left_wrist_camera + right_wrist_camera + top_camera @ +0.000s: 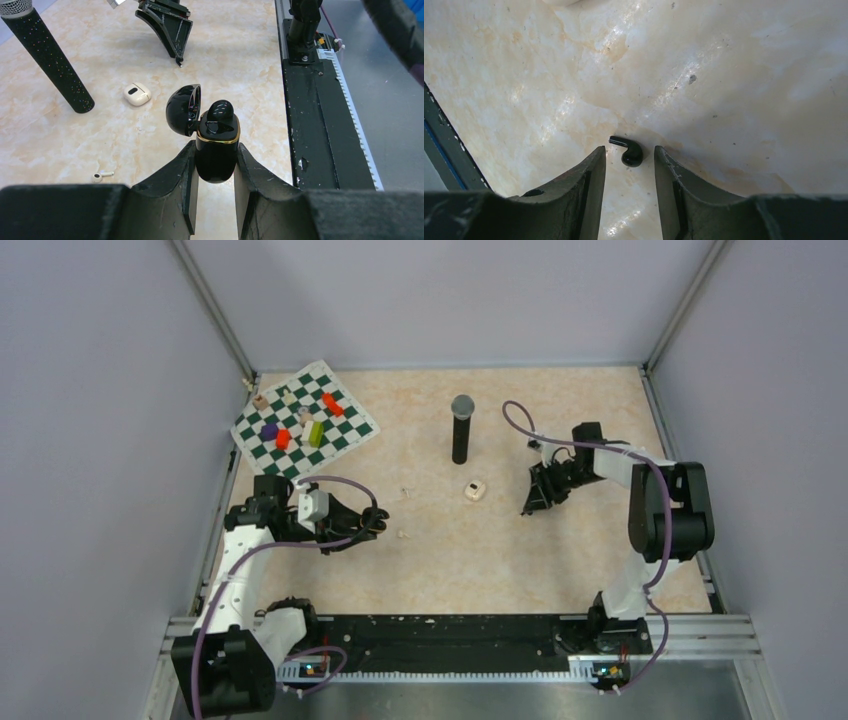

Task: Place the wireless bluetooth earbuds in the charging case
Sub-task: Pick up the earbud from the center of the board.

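My left gripper [216,146] is shut on a black charging case [216,162] with a gold rim, held off the table with its lid [182,109] hinged open. One black earbud [220,110] sits in the case, standing a little proud of its rim. In the right wrist view a second black earbud [630,152] lies on the table between the tips of my right gripper [629,148], which is open, with a small gap on each side of the bud. From above, the left gripper [372,523] is at the left and the right gripper [530,505] at the right.
A white case [474,490] lies mid-table, with a tall black microphone [461,428] upright behind it. A whitish earbud [101,175] lies on the table near the left gripper. A checkered board [305,420] with coloured pieces sits at the back left. A black rail [325,125] borders the near edge.
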You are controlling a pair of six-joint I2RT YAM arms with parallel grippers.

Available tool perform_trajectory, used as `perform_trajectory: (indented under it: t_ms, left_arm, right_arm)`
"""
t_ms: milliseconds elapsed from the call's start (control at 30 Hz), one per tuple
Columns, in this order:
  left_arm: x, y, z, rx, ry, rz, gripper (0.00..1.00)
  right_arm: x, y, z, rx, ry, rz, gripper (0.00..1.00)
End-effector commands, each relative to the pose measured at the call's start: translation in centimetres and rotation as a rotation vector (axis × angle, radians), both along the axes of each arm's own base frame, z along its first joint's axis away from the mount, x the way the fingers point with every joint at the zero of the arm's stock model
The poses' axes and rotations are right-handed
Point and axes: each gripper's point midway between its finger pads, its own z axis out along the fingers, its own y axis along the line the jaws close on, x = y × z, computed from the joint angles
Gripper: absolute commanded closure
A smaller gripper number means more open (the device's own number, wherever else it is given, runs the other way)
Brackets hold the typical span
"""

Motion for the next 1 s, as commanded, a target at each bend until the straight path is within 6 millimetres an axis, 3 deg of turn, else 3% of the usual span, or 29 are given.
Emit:
perform_trajectory:
  t_ms: [0, 467, 967]
  left_arm:
    - [-0.4, -0.5, 3.4, -0.136, -0.062, -0.036, 1.0]
    - [-0.5, -0.5, 3.5, -0.135, -0.071, -0.037, 1.0]
    - [-0.5, -0.5, 3.6, -0.136, -0.068, -0.037, 1.0]
  right_arm:
    - [0.1, -0.2, -0.3, 0.0, 0.01, 0.008, 0.6]
    - [-0.9, -0.8, -1.1, -0.04, 0.025, 0.026, 0.66]
    - [-1.8, -0.5, -1.9, -0.084, 0.027, 0.064, 0.65]
